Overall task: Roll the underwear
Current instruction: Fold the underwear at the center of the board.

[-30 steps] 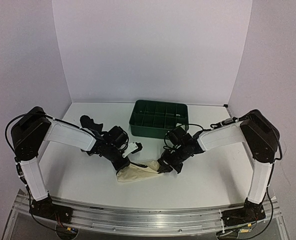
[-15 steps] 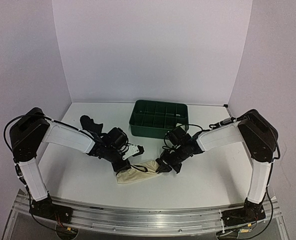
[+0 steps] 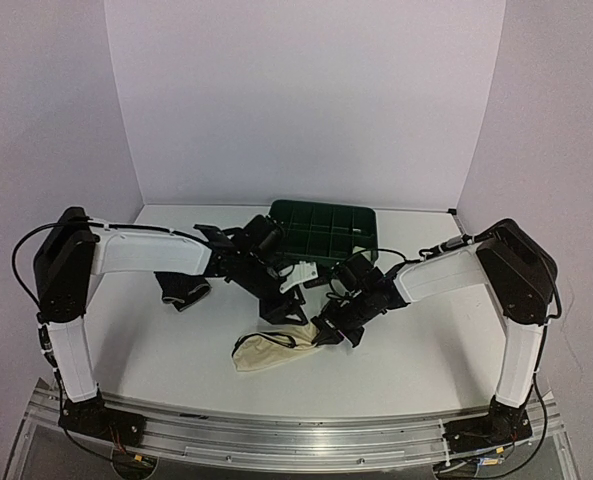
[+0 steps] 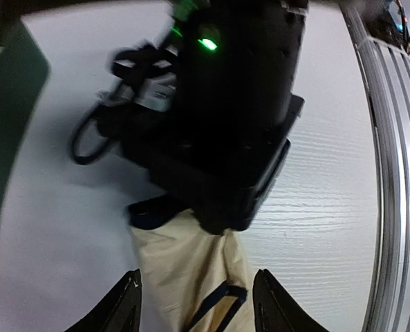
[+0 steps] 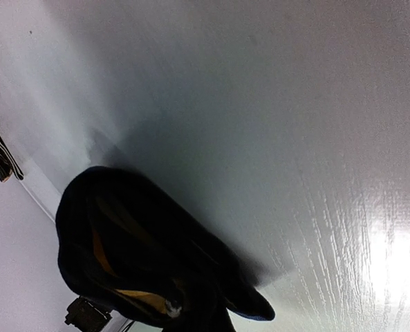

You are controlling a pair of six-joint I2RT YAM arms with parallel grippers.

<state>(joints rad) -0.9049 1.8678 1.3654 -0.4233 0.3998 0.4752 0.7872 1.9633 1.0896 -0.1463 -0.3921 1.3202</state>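
While my left claw (image 4: 201, 308) hangs over the middle of the table (image 3: 416, 350), its two fingers (image 4: 127, 304) stand apart with nothing between them. It is open and holds nothing. From my left wrist I look down through that gap onto the cream garment with black edging (image 3: 268, 351). A dark strip of its trim runs across the cloth just below my fingertips.

From above, that garment lies on the table in front of both my arms as a long, loosely bunched shape. Its left end is free and its right end is tucked under my right claw (image 3: 326, 332). My right claw is closed and pressed low on the table, pinching that right end. From my right wrist I see only a dark fold of cloth with a pale lining bunched against the white surface, and my own fingertips there are hidden.

My left claw is lifted clear of the cloth, up beside the near left corner of the green tray (image 3: 326, 206). The black garment (image 3: 181, 291) lies crumpled on the table well to the left, under my left forearm and apart from both claws.
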